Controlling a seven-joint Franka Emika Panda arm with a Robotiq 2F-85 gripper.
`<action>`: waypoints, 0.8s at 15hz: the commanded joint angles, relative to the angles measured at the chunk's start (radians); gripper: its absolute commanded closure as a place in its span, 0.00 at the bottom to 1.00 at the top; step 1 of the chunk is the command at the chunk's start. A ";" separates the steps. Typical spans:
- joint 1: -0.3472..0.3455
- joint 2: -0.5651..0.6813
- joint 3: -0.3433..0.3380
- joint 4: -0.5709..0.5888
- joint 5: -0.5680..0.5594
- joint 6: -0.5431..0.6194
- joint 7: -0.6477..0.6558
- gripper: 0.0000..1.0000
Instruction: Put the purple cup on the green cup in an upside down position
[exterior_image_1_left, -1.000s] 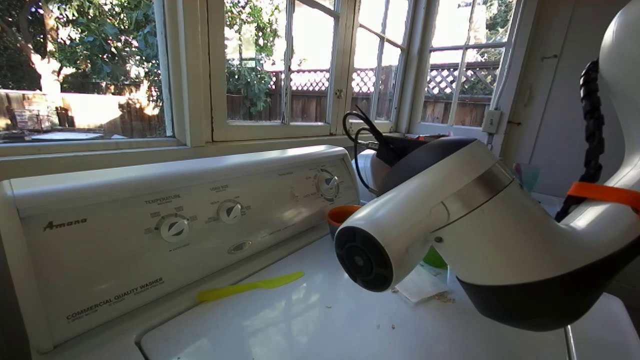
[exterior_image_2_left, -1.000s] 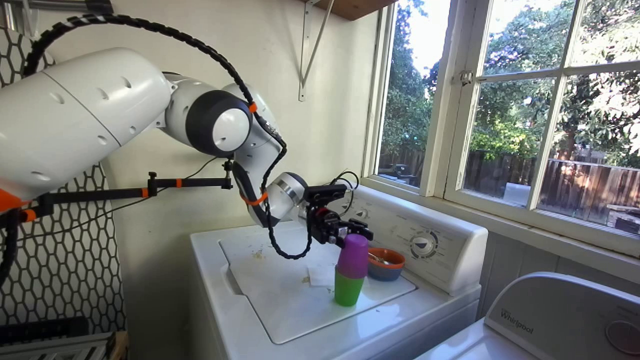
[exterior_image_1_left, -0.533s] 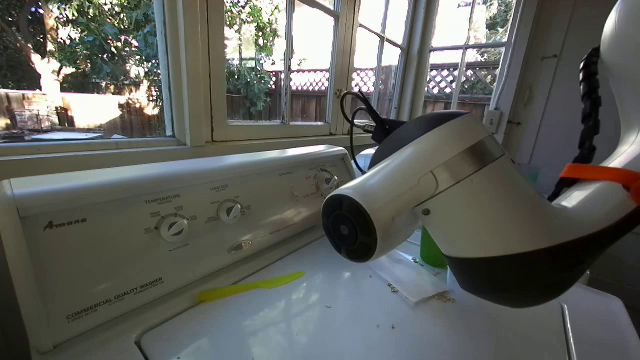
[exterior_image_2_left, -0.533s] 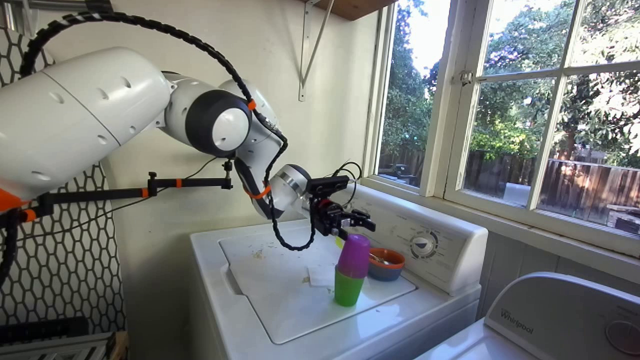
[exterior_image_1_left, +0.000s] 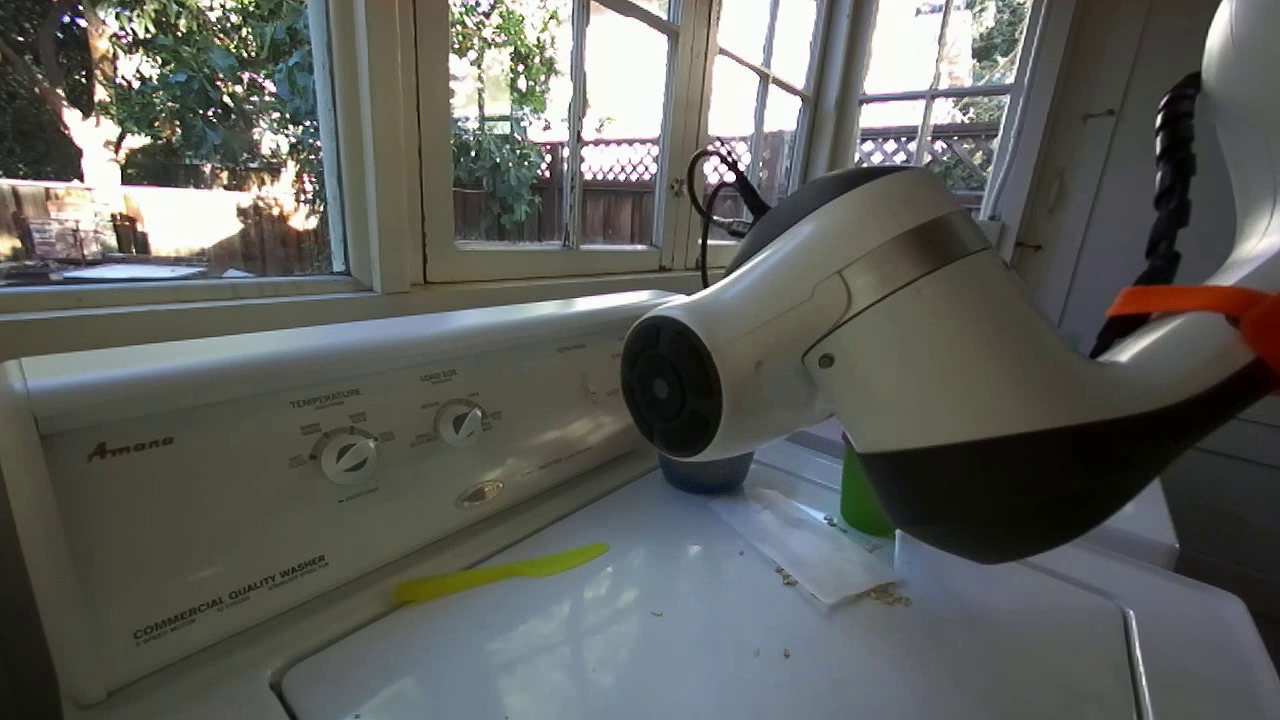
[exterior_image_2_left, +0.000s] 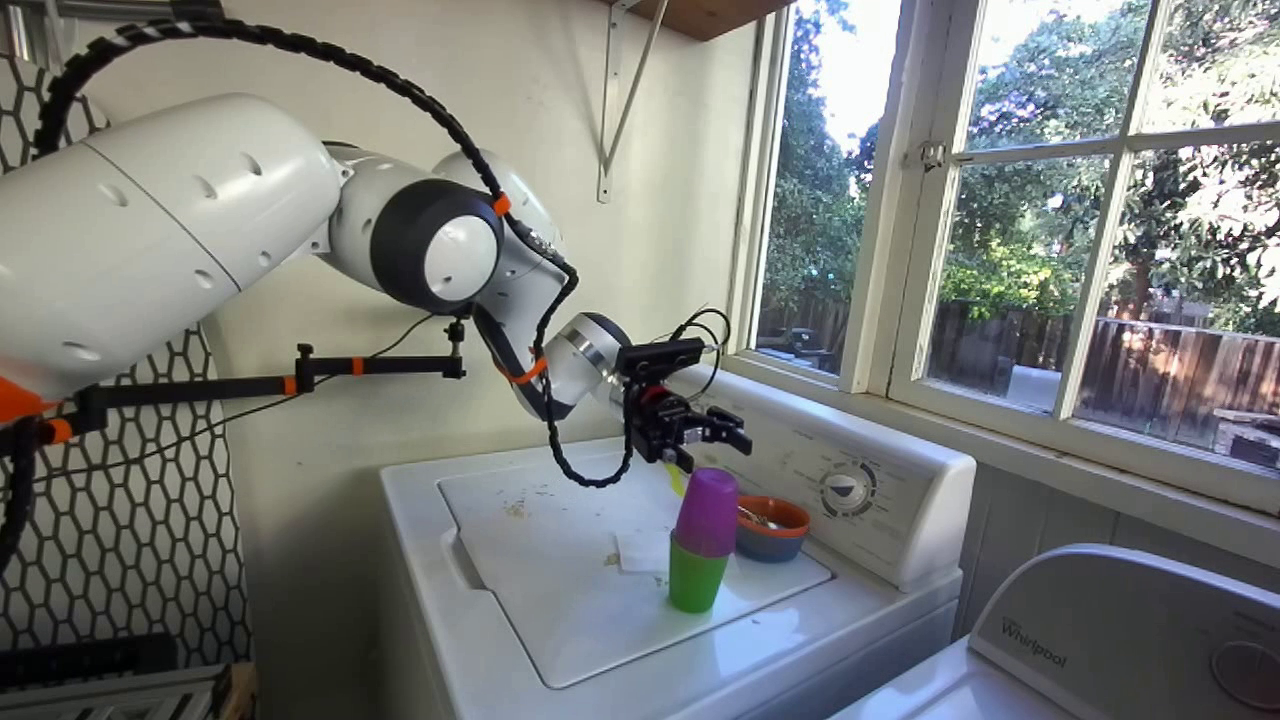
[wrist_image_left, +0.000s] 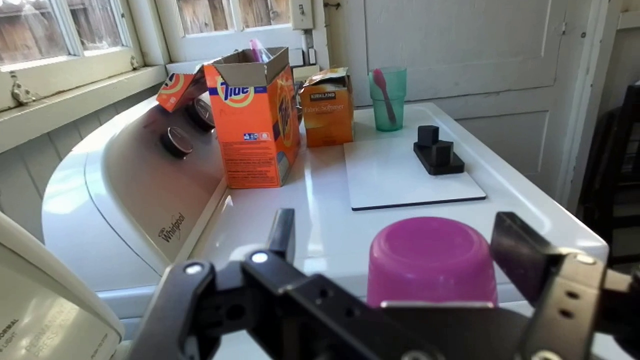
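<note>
"Purple cup (exterior_image_2_left: 708, 514): where does it sit?"

"Upside down, its mouth resting on the green cup (exterior_image_2_left: 697, 580), which stands upright on the white washer (exterior_image_2_left: 580, 610). I can't tell whether the rims meet or overlap."

"And the claw (exterior_image_2_left: 711, 452)?"

"Unclenched, its two fingers (wrist_image_left: 517, 250) spread apart, near the purple cup's upturned bottom."

"What's beside the cups?"

"A bowl (exterior_image_2_left: 774, 545), orange at the rim and blue-grey below, with something inside too small to make out. A flat white napkin (exterior_image_2_left: 642, 552) lies near, with crumbs (exterior_image_1_left: 888, 596) by it."

"Elsewhere on the washer?"

"A yellow knife (exterior_image_1_left: 500, 576), in front of the dial panel (exterior_image_1_left: 250, 480). In an exterior view the arm (exterior_image_1_left: 960, 370) hides part of the green cup."

"And on the neighbouring machine (wrist_image_left: 320, 195)?"

"An orange soap box (wrist_image_left: 250, 155), a softener box (wrist_image_left: 327, 122), and a teal tumbler (wrist_image_left: 398, 102) with a pink spoon (wrist_image_left: 379, 80) in it. Nearer lies a white board (wrist_image_left: 380, 177) with a black object (wrist_image_left: 440, 165) on top."
</note>
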 joint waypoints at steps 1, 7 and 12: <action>-0.003 -0.004 0.010 0.044 0.078 -0.008 0.047 0.00; -0.010 -0.024 0.021 0.117 0.202 0.007 0.124 0.00; -0.017 -0.052 0.022 0.162 0.297 0.021 0.193 0.00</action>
